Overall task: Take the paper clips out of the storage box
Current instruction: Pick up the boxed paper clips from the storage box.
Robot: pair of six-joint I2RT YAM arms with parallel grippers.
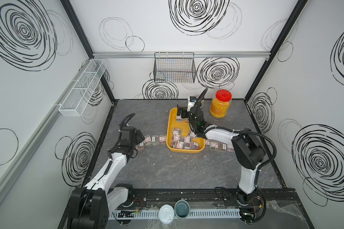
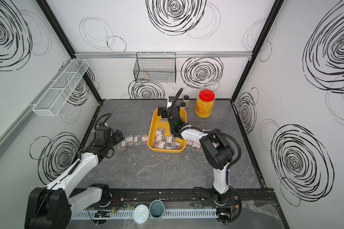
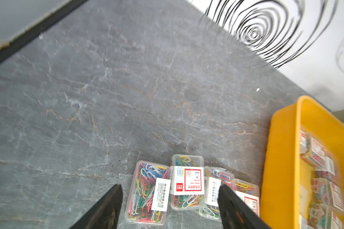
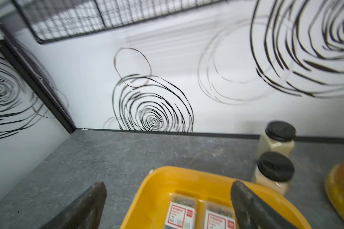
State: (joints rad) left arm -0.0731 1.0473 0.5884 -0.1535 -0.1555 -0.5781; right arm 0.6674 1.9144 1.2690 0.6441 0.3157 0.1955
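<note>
The yellow storage box [image 1: 171,126] stands mid-table, seen in both top views, with several cases of paper clips [image 1: 184,141] heaped at its near end. More cases lie on the table in a row to its left [image 1: 155,139] and another to its right [image 1: 218,146]. My left gripper [image 3: 169,186] hangs open over the left row's outer cases [image 3: 147,190], holding nothing. My right gripper [image 4: 168,183] is open above the box's far end [image 4: 167,178], where two cases [image 4: 182,214] lie side by side below it.
A red-lidded jar of yellow grains [image 1: 220,104] and two black-capped bottles [image 4: 274,168] stand behind the box. A black wire basket [image 1: 174,67] hangs on the back wall and a white mesh shelf [image 1: 81,89] on the left wall. Two tins [image 1: 166,214] sit at the front rail.
</note>
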